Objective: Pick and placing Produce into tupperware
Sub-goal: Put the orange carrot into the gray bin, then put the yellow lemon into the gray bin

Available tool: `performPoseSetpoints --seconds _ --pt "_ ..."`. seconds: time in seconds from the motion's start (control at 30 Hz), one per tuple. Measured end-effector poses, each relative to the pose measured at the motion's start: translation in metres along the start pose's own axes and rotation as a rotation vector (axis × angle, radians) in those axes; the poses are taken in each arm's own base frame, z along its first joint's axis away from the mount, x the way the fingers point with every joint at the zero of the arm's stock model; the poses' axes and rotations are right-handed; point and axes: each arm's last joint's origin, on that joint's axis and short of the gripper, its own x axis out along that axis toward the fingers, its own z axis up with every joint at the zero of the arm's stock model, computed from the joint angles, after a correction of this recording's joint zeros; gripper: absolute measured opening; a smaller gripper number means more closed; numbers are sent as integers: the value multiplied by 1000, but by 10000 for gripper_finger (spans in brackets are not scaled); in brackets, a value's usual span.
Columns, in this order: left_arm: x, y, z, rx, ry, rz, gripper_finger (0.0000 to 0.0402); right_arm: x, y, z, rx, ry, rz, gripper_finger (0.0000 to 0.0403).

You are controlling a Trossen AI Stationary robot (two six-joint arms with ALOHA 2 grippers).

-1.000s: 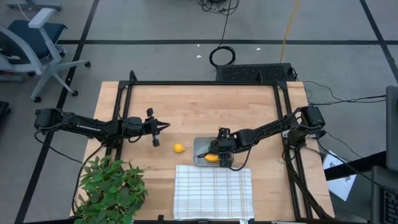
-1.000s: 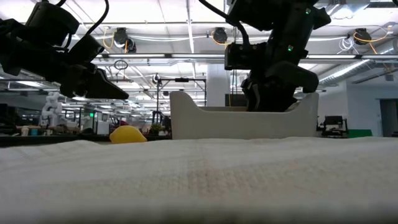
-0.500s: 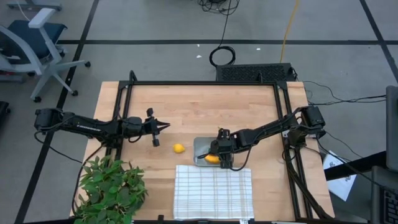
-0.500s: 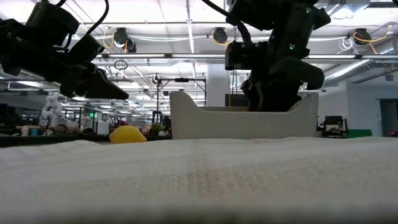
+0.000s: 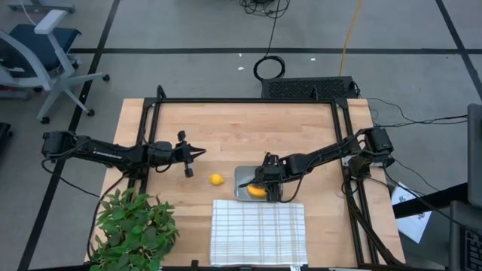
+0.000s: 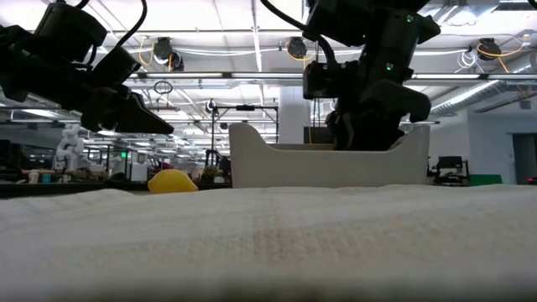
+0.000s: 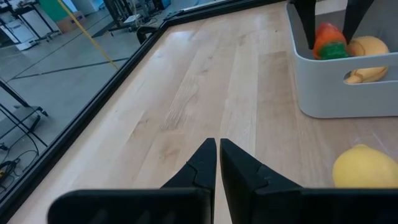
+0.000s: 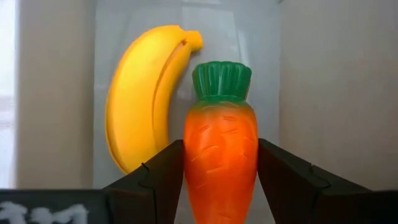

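Note:
The grey tupperware (image 5: 242, 184) stands on the wooden table near its middle. Inside it lie a yellow banana (image 8: 140, 106) and an orange carrot (image 8: 221, 155) with a green top, side by side. My right gripper (image 5: 265, 184) reaches steeply down into the tupperware, its fingers on either side of the carrot. A small round yellow fruit (image 5: 217, 179) rests on the table left of the tupperware. My left gripper (image 5: 202, 153) hovers shut above the table, left of that fruit, with nothing in it. My right gripper has the carrot's orange body (image 8: 193, 162) between its two fingers, one against each long side, below the green top. The fingers come from above, slanting down, and lie along the carrot. The carrot sits low inside the tupperware beside the banana; whether it rests on the floor I cannot tell.
A white checked cloth (image 5: 258, 232) lies just in front of the tupperware, toward the near edge. A big leafy green plant (image 5: 135, 229) stands at the near left corner. A black frame (image 5: 248, 100) runs along the table's far and side edges.

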Motion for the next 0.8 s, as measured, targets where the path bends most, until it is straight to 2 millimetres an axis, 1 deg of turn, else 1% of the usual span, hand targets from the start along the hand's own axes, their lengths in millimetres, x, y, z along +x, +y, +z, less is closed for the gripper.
performPoseSetpoints --seconds 0.33,0.53,0.63,0.8 --pt "0 0 0 -1 0 0 26 0 1 0 5 3 25 190" --pt "0 0 0 -1 0 0 26 0 -3 1 26 2 20 190" --pt "0 0 0 -1 0 0 26 -4 -3 3 29 6 18 190" --pt "0 0 0 -2 1 0 26 -17 -3 17 27 -7 15 186"
